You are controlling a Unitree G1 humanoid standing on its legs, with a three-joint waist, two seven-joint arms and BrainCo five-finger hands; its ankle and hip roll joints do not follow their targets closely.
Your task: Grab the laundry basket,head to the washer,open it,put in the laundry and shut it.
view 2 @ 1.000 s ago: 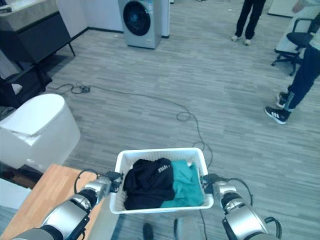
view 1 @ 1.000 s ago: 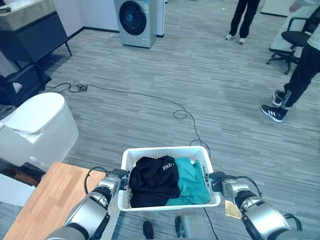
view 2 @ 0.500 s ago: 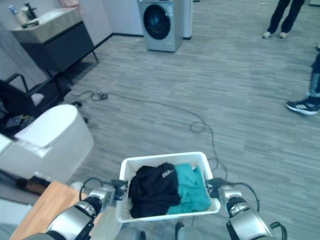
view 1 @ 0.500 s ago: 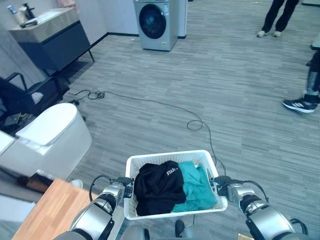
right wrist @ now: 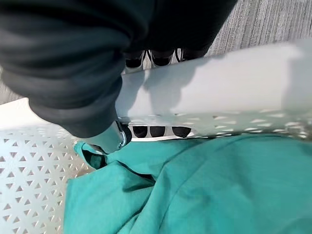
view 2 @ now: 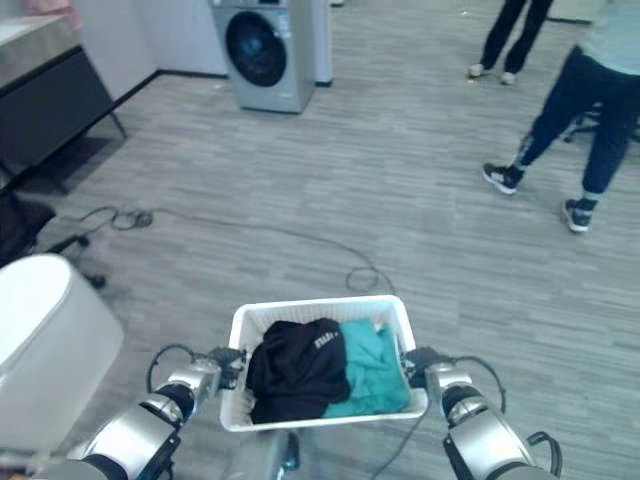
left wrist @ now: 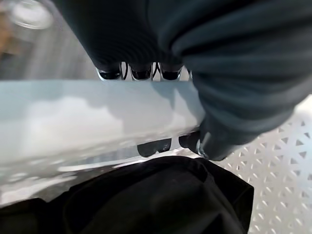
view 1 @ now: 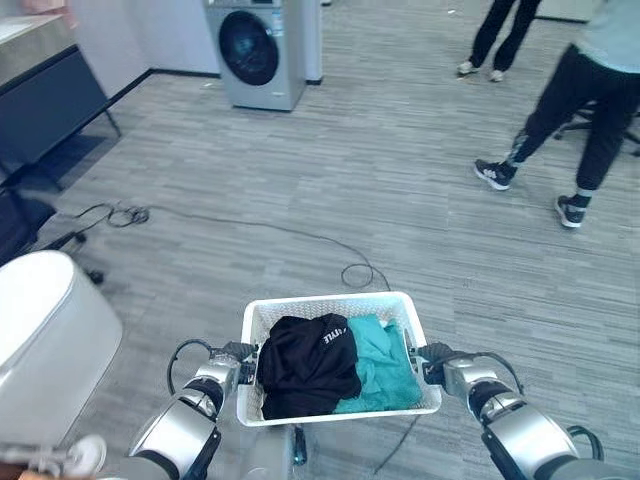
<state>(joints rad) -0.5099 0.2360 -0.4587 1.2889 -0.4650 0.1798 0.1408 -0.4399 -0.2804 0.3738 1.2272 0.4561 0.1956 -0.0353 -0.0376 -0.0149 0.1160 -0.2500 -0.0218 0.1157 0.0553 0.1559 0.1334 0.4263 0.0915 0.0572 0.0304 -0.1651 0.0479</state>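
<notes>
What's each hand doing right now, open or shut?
Left hand: shut on the laundry basket rim.
Right hand: shut on the basket's opposite rim.

The basket point(view 1: 330, 304) is white, with a pattern of small triangle holes. Inside, one garment point(view 1: 308, 362) is black with white print and the other cloth point(view 1: 384, 368) is teal. The washer point(view 1: 256, 52) is silver-grey with a dark round door. The floor point(view 1: 400, 170) has grey plank stripes.
</notes>
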